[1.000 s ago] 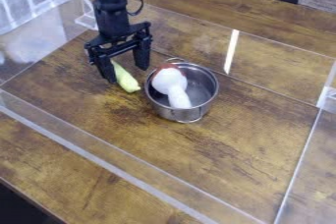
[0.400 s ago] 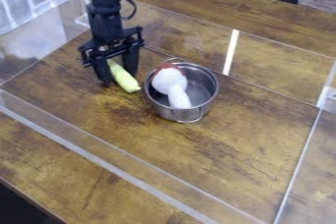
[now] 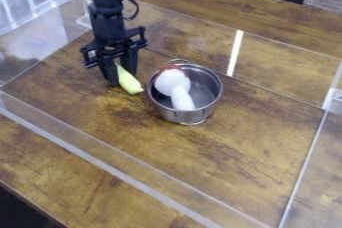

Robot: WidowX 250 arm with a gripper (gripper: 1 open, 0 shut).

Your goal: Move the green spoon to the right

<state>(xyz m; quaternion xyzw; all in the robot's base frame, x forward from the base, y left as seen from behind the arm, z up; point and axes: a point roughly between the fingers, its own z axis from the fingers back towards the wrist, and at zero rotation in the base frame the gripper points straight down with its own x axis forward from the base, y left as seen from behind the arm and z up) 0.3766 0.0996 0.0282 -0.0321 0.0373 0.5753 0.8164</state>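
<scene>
The green spoon (image 3: 128, 80) lies on the wooden table just left of the steel bowl, with its yellow-green handle pointing toward the front right. My gripper (image 3: 115, 66) points straight down over the spoon's far end. Its black fingers (image 3: 104, 67) have drawn in on either side of the spoon and hide that end. The handle's near end sticks out below the fingers and rests on the table.
A steel bowl (image 3: 203, 105) holding a white object (image 3: 175, 84) stands right beside the spoon. Low clear acrylic walls (image 3: 235, 52) fence the work area, with one edge running along the front left (image 3: 80, 142).
The gripper has sunk onto the spoon's far end and its fingers have drawn closer together. The spoon and the bowl lie where they were.
</scene>
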